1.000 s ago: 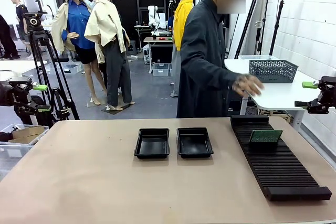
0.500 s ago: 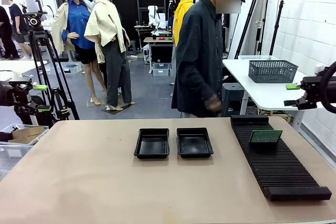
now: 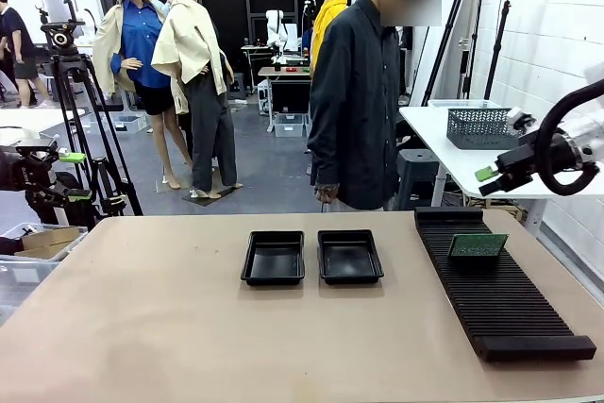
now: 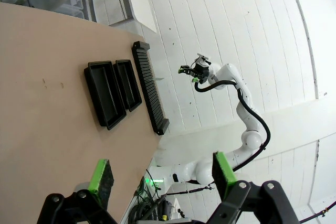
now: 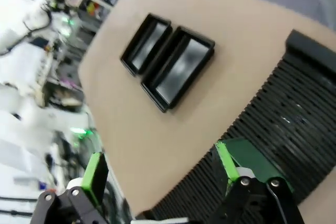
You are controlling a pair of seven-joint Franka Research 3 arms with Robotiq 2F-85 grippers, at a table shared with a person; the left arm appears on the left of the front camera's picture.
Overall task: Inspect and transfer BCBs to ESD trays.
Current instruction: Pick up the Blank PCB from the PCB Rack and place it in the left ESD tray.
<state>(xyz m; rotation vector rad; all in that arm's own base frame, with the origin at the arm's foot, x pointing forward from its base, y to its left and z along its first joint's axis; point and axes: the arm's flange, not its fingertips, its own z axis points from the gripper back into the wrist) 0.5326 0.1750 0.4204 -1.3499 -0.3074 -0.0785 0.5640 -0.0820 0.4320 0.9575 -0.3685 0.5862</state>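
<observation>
Approach looked the step in hand: right gripper [image 5: 160, 169], jaws wide apart and empty, pointed down at the rack [image 5: 294, 103], the lone BCB [image 5: 257, 163] slotted well below the fingers. Farther ahead lay both ESD trays [image 5: 178, 69], bare. Next it needed to straddle the board's top edge. Left gripper [image 3: 68, 176] hung spread too, well away.

Front view bright, even, sharp; dull glare on ESD trays [image 3: 274, 260], faint shadows on surface [image 3: 189, 327]; left wrist view crisp, wall [image 4: 220, 14] lines bowed by wide angle; right wrist view motion-blurred throughout.
</observation>
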